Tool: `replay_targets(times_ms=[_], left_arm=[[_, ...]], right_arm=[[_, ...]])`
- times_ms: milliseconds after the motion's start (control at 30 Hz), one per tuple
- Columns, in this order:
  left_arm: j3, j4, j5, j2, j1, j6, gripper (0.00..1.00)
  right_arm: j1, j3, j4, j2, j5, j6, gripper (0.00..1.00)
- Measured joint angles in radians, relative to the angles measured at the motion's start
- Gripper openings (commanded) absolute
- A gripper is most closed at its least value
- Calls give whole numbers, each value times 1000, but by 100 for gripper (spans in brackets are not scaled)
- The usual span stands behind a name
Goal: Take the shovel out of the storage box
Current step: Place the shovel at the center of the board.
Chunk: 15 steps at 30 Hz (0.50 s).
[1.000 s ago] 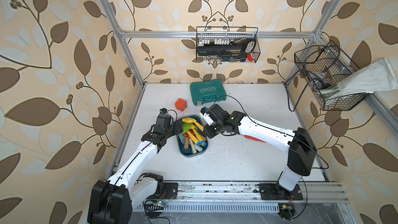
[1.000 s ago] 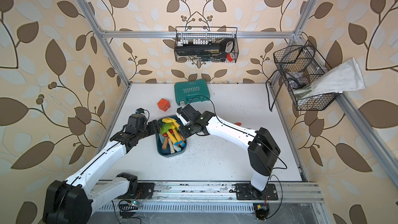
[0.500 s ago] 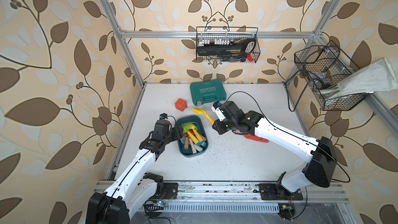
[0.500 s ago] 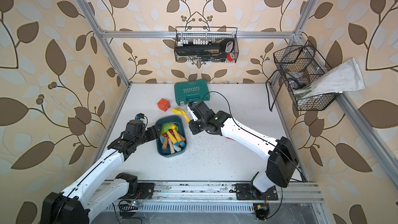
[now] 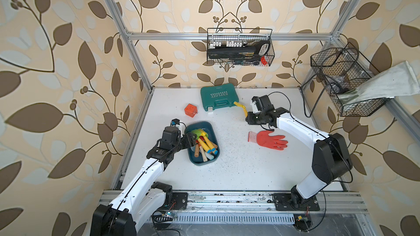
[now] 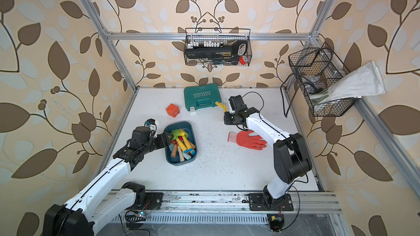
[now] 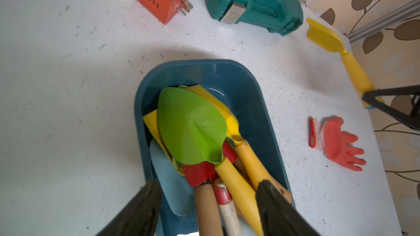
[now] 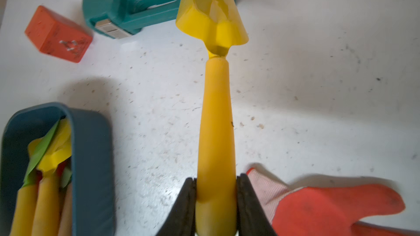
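Note:
A yellow shovel (image 8: 216,110) hangs above the table, out of the storage box, with my right gripper (image 8: 216,187) shut on its handle. In both top views the shovel (image 5: 241,107) (image 6: 221,106) is beside the green case, its blade pointing at the back wall. The dark teal storage box (image 5: 205,124) (image 7: 227,71) stands left of centre and holds several more toy tools: a green-bladed shovel (image 7: 191,128), yellow ones and wooden handles. My left gripper (image 7: 208,191) is open over the box's handle end, one finger above the box's wall, the other above the yellow handles.
A green hard case (image 5: 218,97) lies at the back. An orange plug cube (image 5: 190,110) sits left of it. An orange glove (image 5: 268,139) lies under my right arm. A black wire basket (image 5: 239,48) hangs on the back wall and another (image 5: 341,82) on the right wall.
My right gripper has lifted the yellow shovel out of the storage box and carried it right and back, toward the green case. My left gripper stays open at the box's left side.

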Motion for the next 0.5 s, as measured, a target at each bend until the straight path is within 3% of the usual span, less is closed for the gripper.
replay_targets(times_ms=[500], left_arm=[[0,20,23,60,-66,23,72]], right_arm=[[-140,262,39,326,6,-74,25]])
